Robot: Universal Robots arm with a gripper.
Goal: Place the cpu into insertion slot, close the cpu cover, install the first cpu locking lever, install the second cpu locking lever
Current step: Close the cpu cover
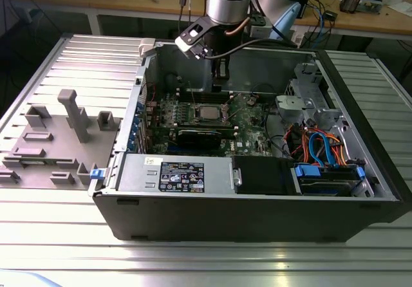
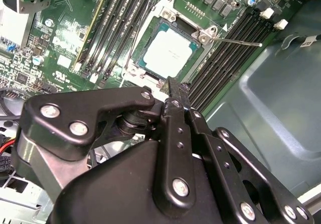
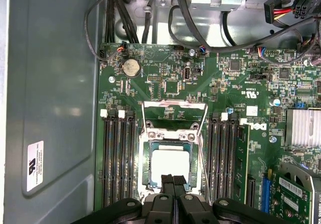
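The cpu [image 3: 170, 164] [image 2: 169, 50] lies flat in the insertion slot [image 3: 146, 170] on the green board, its silver top showing in both wrist views. The cpu cover [image 3: 175, 104] stands raised on its hinge at the socket's far edge, and the board shows through its window. Thin wire levers [image 3: 202, 156] [image 2: 235, 41] run beside the socket, unlatched. My gripper [image 3: 173, 180] [image 2: 173, 86] hangs just above the socket's near edge, fingers pressed together and holding nothing. In the exterior view the gripper [image 1: 221, 76] is inside the open computer case above the cpu [image 1: 207, 113].
Memory slots [image 3: 117, 158] flank the socket on both sides. A black graphics card [image 1: 205, 136] lies beside the socket. Cable bundles [image 3: 145, 13] and the power supply sit beyond the board. The case walls [image 1: 148, 87] enclose the work area. Grey fixtures [image 1: 71, 116] stand at the exterior view's left.
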